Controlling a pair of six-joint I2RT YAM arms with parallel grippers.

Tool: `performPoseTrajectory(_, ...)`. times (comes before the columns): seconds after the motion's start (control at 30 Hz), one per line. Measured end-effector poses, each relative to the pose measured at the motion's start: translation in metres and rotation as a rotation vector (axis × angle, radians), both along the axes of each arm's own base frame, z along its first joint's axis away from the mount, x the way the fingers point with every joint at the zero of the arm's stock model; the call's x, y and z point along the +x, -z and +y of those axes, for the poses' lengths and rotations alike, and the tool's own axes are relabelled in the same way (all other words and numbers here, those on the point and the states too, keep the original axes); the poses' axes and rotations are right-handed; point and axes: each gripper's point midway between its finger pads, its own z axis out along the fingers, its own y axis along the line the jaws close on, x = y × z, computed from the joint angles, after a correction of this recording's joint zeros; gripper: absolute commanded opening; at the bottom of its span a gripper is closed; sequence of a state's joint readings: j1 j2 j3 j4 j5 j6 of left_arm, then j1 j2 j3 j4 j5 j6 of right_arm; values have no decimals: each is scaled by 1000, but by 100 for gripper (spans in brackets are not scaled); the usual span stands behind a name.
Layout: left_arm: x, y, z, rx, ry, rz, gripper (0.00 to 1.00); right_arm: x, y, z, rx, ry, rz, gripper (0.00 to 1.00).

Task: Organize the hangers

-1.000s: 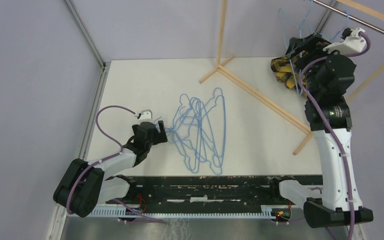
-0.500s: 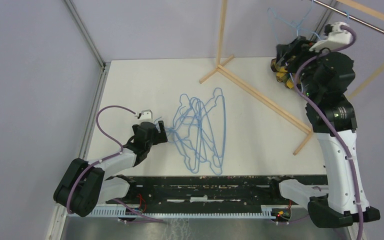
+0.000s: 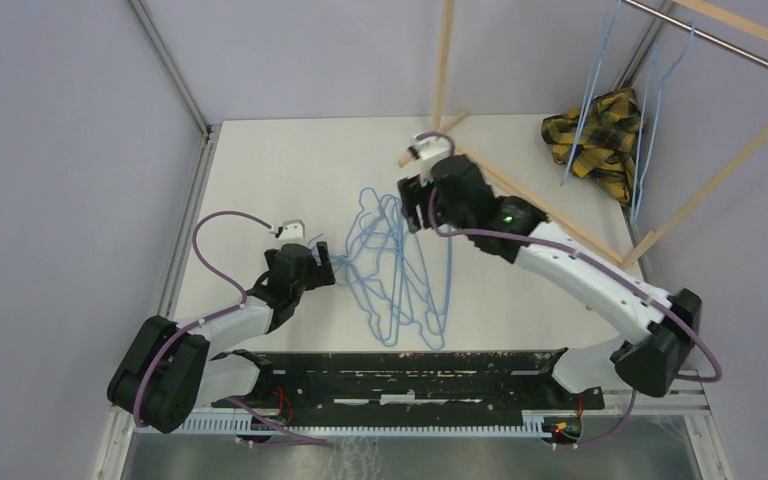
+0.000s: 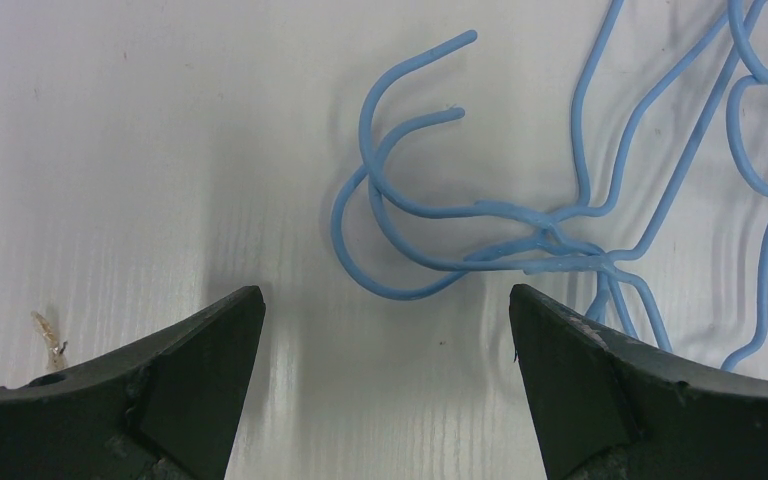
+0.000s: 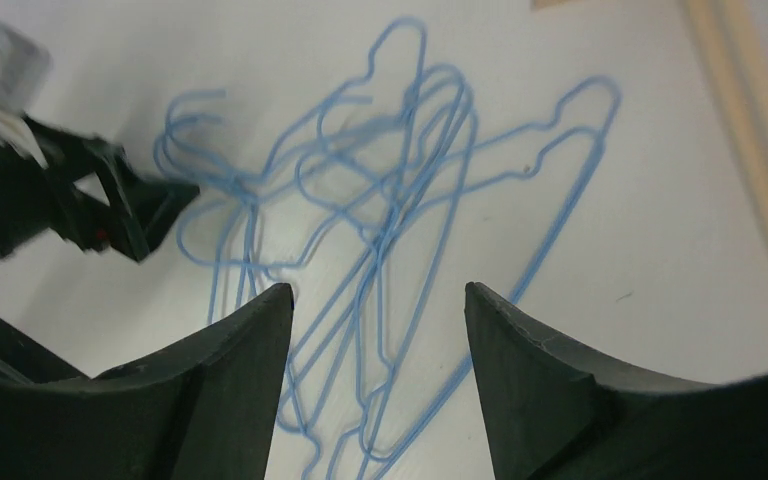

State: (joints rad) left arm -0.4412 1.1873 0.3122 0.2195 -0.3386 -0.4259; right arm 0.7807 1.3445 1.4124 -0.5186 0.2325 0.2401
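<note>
White table (image 3: 260, 170) surface, closed in by pale lilac walls, is taken up at its middle by the hangers (image 3: 400, 265), which are laid flat in a loose, overlapping tangle. They are formed of thin light-blue wire, each bent into a triangular outline with notched shoulders and a small curved hook at the top. Several outlines are crossed over one another, so a single hanger is hard to trace. The hooks (image 4: 400, 205) at the left edge of the pile are seen stacked and interlocked in the left wrist view.

The left end effector (image 3: 326, 262) is held low at that left edge. Its jaws are spread wide and nothing is gripped. The hooks are laid on the table just ahead of the gap.

The right end effector (image 3: 415, 208) is held over the far part of the pile and pointed downward. Its jaws are parted and empty, and the tangle is seen through the gap from its wrist camera.

At the far right, two hanging hangers (image 3: 587, 100) are suspended from a metal rail (image 3: 730, 42) on the wooden rack frame (image 3: 445, 60), beside a yellow-and-black plaid cloth (image 3: 605, 135) bunched at the table's corner.
</note>
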Motion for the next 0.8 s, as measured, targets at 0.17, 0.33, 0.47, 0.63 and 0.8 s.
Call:
performPoseTrajectory(0.17,0,0,0,0,0,0,99,-33,130,32,-217,-86,216,72)
performPoseTrajectory(0.33,0,0,0,0,0,0,99,-50,200,16,-322,-54,342,72)
performPoseTrajectory(0.47,0,0,0,0,0,0,99,-43,220,19,-339,-35,359,70)
performPoseTrajectory(0.63,0,0,0,0,-1,0,99,-34,252,21,-375,-30,404,62)
performPoseTrajectory(0.8,0,0,0,0,0,0,99,-16,269,10,-359,0,448,58)
